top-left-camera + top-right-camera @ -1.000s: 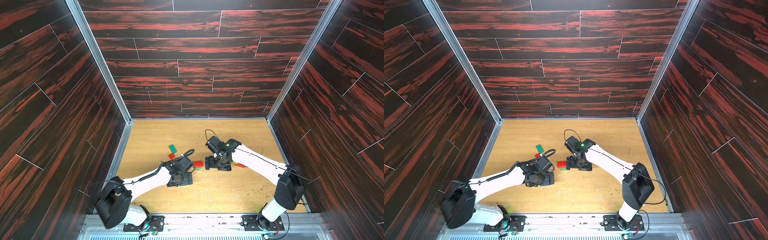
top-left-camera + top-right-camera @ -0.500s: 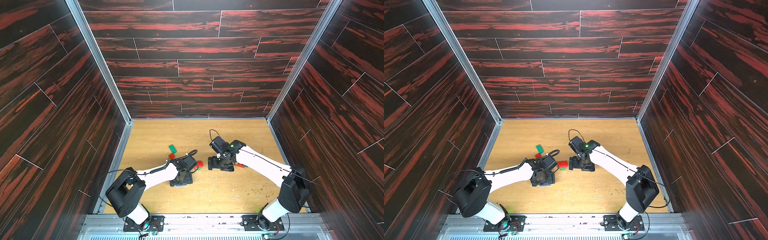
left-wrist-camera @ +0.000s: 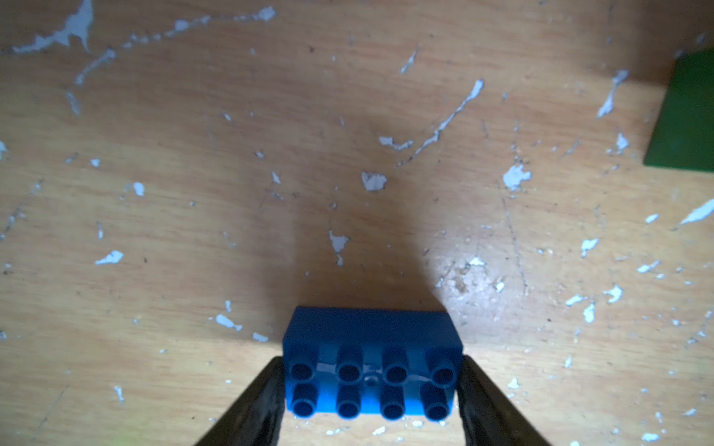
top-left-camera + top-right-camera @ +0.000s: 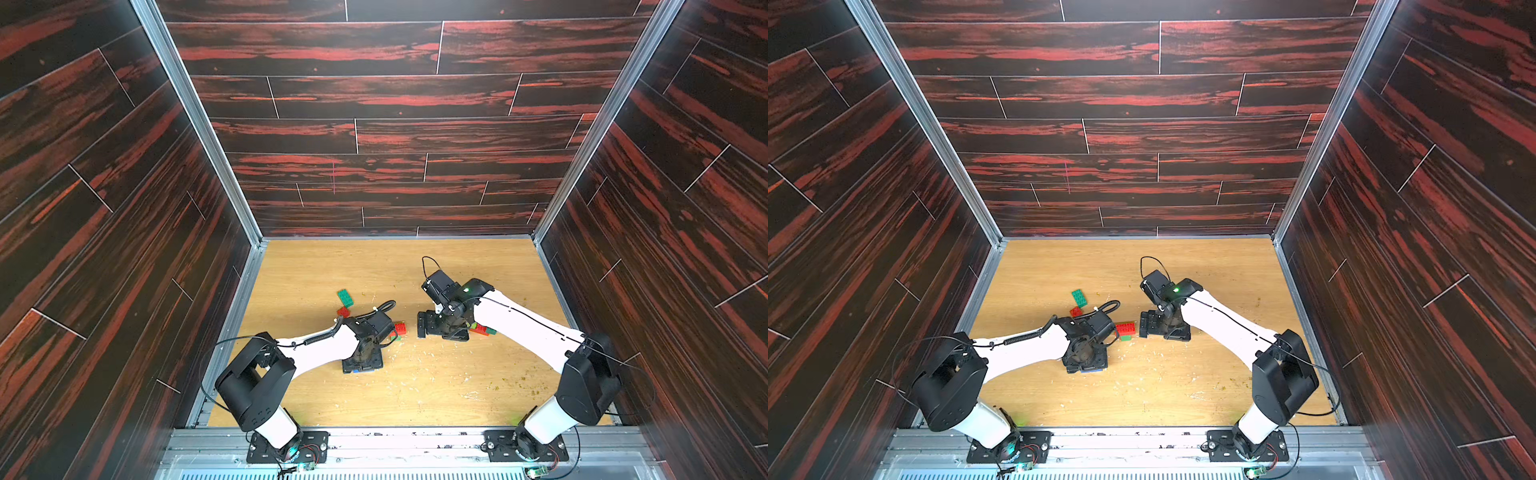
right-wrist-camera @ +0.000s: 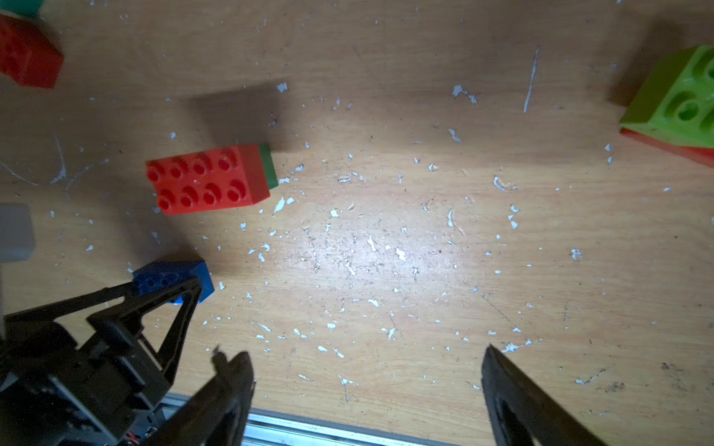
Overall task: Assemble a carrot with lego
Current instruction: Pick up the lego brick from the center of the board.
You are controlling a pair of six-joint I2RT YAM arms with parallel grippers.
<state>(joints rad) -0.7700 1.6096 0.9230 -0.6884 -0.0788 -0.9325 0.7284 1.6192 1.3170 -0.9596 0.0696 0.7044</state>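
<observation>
Though barely seen from above | left gripper (image 3: 371, 367) pinches blue brick (image 3: 373, 359)

Top views look down from high; close wrist views share the blue brick (image 3: 373, 370) (image 5: 170, 276)

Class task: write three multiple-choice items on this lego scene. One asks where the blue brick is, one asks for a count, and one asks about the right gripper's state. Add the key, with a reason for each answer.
1. Where is the blue brick?
A. on the table, between the fingers of the left gripper
B. stacked on another brick
C. lifted clear of the surface

2. How many studs show on its top?
A. four
B. six
C. eight

3. How do the jaws of the right gripper stand?
A. shut on a brick
B. open, nothing between them
C. shut and empty

Key:
1 A: the left wrist view shows a finger at each short end.
2 C: there are two rows of four.
3 B: the right wrist view shows only bare wood between the spread fingers.
</observation>
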